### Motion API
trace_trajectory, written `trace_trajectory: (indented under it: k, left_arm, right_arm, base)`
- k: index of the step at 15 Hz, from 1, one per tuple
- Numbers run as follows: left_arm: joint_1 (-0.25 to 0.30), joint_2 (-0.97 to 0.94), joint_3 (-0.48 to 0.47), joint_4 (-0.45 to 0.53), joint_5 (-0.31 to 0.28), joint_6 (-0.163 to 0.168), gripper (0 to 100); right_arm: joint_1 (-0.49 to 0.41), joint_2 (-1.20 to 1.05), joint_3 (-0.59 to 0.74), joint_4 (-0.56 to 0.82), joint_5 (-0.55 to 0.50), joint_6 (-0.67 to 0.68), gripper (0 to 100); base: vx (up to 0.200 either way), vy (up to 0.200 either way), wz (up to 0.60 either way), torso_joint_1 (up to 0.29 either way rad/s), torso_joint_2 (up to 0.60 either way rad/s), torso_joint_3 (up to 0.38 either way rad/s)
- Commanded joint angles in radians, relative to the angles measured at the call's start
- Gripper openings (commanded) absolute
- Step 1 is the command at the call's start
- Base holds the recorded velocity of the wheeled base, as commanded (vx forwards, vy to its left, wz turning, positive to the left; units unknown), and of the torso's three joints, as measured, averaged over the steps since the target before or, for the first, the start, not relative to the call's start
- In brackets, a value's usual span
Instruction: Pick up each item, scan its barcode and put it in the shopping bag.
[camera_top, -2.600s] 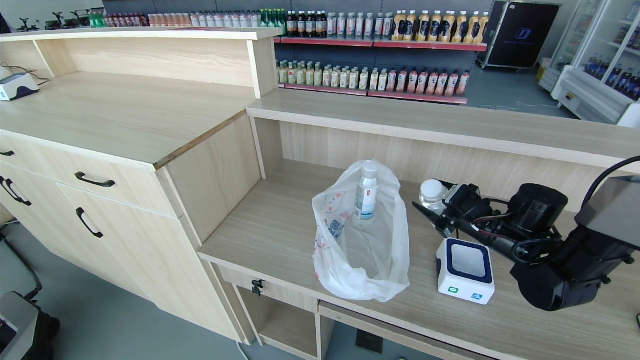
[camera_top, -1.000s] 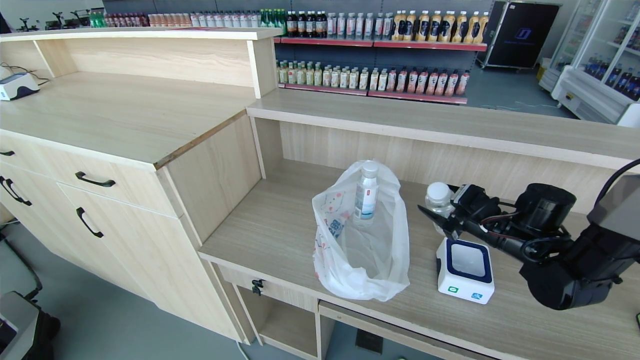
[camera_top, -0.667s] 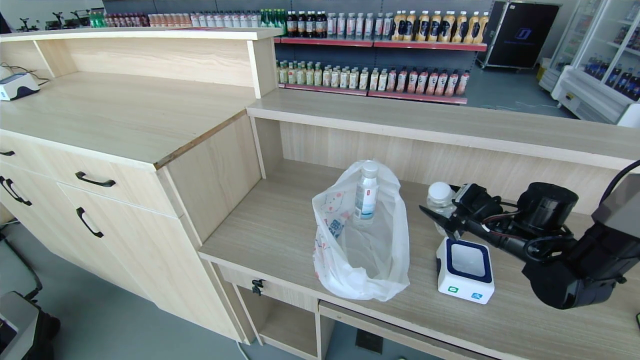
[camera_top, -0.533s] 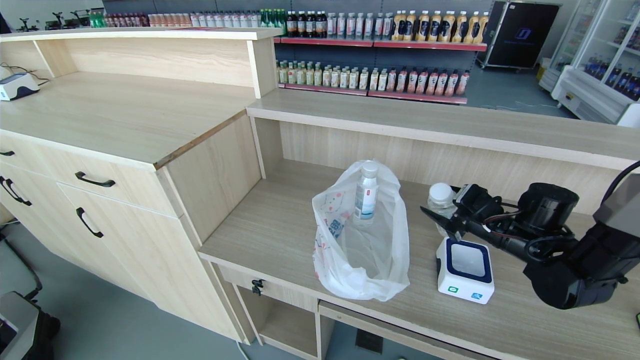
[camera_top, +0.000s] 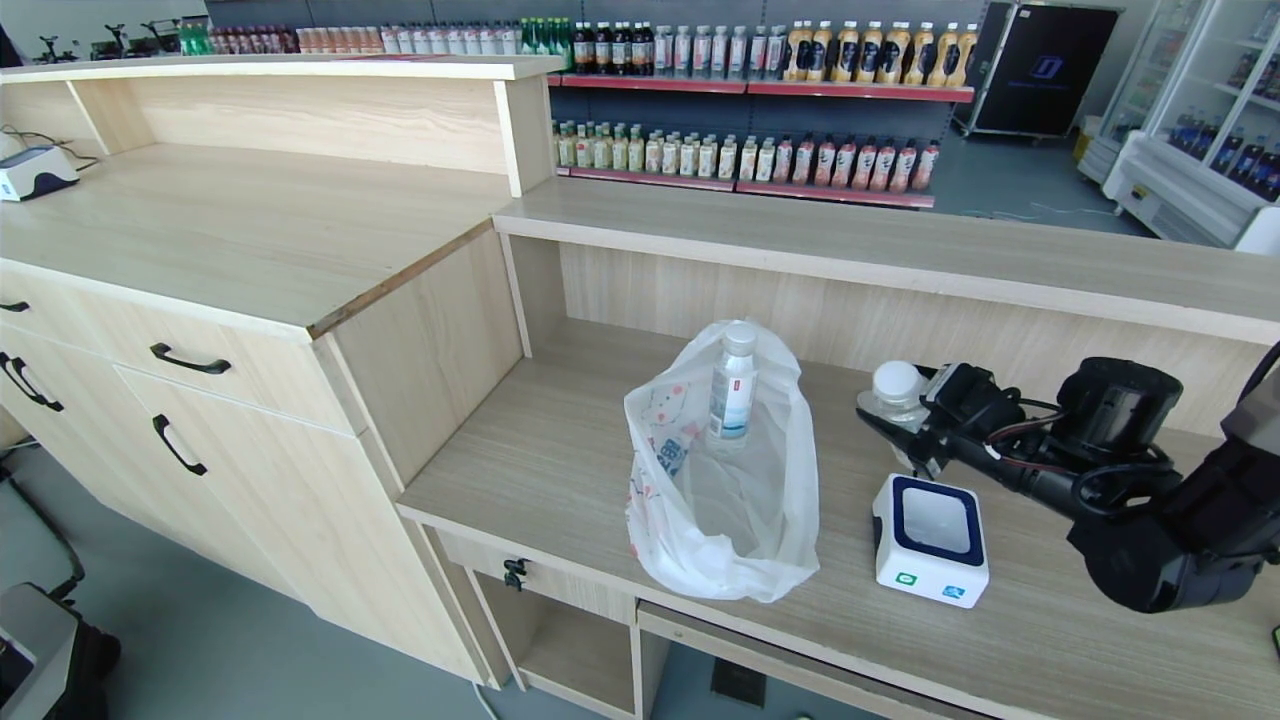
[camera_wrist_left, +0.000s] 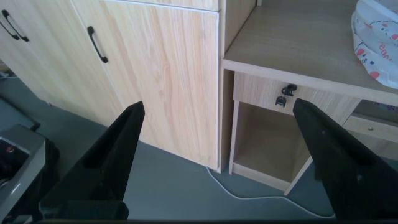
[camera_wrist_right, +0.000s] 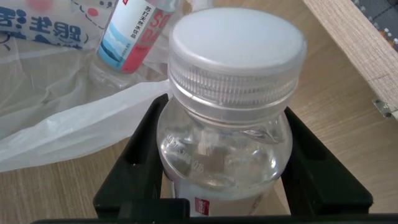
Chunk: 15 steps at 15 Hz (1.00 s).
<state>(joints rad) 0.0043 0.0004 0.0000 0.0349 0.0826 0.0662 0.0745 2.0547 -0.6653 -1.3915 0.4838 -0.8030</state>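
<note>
Pale wood worktop (camera_top: 560, 450) in a shop, seen from above. The right hand (camera_top: 885, 415) is clamped around a clear bottle (camera_top: 895, 392) with a white screw cap, one dark finger on each side of it. It holds the bottle upright over the worktop, just behind a white barcode scanner (camera_top: 932, 540) with a dark blue rim. To the left stands the shopping bag (camera_top: 700, 500), thin whitish plastic with cartoon print, open at the top. A taller bottle (camera_top: 733, 395) stands upright inside it. The left hand (camera_wrist_left: 217, 104) is high over the grey floor, near the cupboard doors, its two dark fingers spread wide apart.
</note>
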Motion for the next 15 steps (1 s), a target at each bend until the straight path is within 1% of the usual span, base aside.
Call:
trace_trajectory:
  k: [1, 3, 7, 13, 14, 15]
  left_arm:
    - [0.0, 0.0, 0.0, 0.0, 0.0, 0.0, 100]
    - [0.0, 0.0, 0.0, 0.0, 0.0, 0.0, 100]
    - [0.0, 0.0, 0.0, 0.0, 0.0, 0.0, 100]
    - [0.0, 0.0, 0.0, 0.0, 0.0, 0.0, 100]
    - [0.0, 0.0, 0.0, 0.0, 0.0, 0.0, 100]
    - [0.0, 0.0, 0.0, 0.0, 0.0, 0.0, 100]
  right_arm:
    - [-0.018, -0.021, 0.001, 0.002, 0.001, -0.002, 0]
    - [-0.024, -0.044, 0.003, 0.022, 0.001, -0.002, 0]
    - [-0.024, -0.114, 0.02, 0.106, 0.009, -0.01, 0]
    - [-0.024, -0.133, 0.016, 0.115, 0.007, -0.013, 0]
    - [-0.027, -0.162, 0.009, 0.146, 0.006, -0.004, 0]
    - [-0.044, -0.212, 0.0, 0.206, 0.004, 0.016, 0]
  base:
    - [0.0, 0.0, 0.0, 0.0, 0.0, 0.0]
    - [0.0, 0.0, 0.0, 0.0, 0.0, 0.0]
    - [0.0, 0.0, 0.0, 0.0, 0.0, 0.0]
    - [0.0, 0.0, 0.0, 0.0, 0.0, 0.0]
    - [0.0, 0.0, 0.0, 0.0, 0.0, 0.0]
    - [0.0, 0.0, 0.0, 0.0, 0.0, 0.0]
